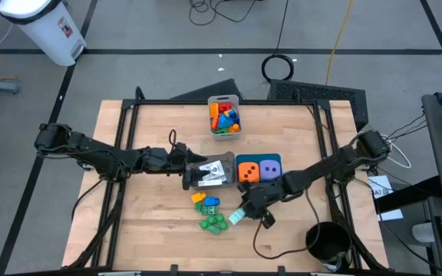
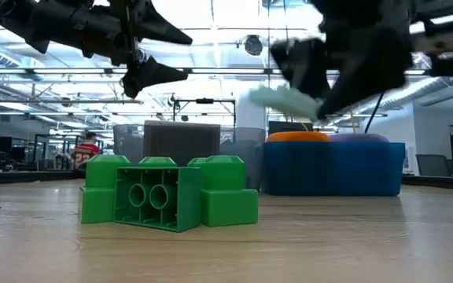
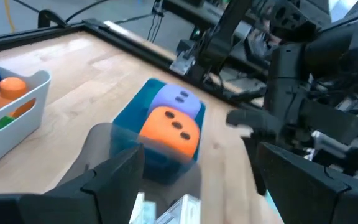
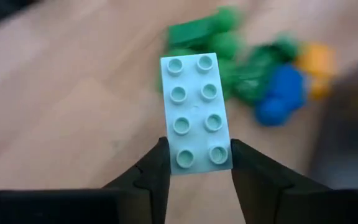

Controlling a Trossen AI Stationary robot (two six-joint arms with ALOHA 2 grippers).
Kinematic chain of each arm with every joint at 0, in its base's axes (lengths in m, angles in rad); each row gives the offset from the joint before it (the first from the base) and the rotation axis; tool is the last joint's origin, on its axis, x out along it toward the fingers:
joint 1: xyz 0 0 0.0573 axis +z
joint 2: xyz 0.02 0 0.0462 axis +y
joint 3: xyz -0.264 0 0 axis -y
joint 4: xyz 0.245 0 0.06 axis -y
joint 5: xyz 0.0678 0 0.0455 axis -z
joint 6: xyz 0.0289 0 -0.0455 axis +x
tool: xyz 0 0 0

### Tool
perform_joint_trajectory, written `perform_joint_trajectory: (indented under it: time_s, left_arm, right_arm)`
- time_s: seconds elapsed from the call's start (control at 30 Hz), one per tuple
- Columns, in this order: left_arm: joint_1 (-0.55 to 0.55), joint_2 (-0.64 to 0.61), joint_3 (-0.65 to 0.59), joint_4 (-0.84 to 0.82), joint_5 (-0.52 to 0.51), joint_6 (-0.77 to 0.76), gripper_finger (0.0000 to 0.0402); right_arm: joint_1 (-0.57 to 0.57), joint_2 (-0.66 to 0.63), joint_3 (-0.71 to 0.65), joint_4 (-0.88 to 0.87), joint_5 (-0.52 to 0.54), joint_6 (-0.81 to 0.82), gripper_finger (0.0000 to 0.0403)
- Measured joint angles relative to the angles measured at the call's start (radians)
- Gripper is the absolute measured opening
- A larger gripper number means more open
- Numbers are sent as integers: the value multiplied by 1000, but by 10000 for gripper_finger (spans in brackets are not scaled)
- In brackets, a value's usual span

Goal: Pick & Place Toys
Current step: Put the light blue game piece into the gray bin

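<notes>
The right gripper (image 4: 194,163) is clamping a pale mint plate (image 4: 196,114) by one short end, its two fingers (image 4: 154,171) pressing the plate's long sides, with the rest of the studded plate sticking out ahead of the fingertips. In the low view the plate is hanging clear above the table (image 1: 159,230), tilted, with green bricks (image 2: 167,196) lying on the wood below and to one side of it. From above, the right gripper (image 1: 248,211) is hovering just beside the loose pile: the green bricks (image 1: 213,223) are lying closest to it, and a blue brick (image 1: 211,202) and a yellow brick (image 1: 198,198) are sitting just beyond them. Behind this gripper, the teal bin (image 1: 276,161) is holding the orange die (image 1: 247,171) and the purple die (image 1: 268,169) side by side. The left gripper (image 1: 189,178) is waiting over a grey bin (image 1: 227,159) of cards (image 1: 215,175), its fingers (image 3: 114,177) standing apart and gripping nothing. Ahead of it, farther along the table, a pale bin (image 1: 239,101) is holding mixed bright bricks (image 1: 224,117).
</notes>
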Motion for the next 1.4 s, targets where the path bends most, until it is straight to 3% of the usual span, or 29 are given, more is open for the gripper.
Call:
perform_joint_trajectory:
  time_s: [0.23,0.37,0.7,0.87,1.27,1.4]
  left_arm:
    - [0,0,0,112,-1,-2,319]
    - [3,1,2,169,-24,34,319]
    - [9,2,58,131,-61,117,319]
    - [31,2,65,108,-61,112,319]
    - [107,127,107,104,-42,53,318]
    - [114,146,147,111,18,83,294]
  right_arm:
    - [8,-103,2,22,577,-114,131]
    - [-26,-109,2,137,759,-258,131]
    - [-154,-109,2,383,760,-433,133]
    - [-193,-108,2,382,658,-443,133]
    - [-200,-109,2,382,659,-442,134]
    - [-200,-109,2,383,659,-441,134]
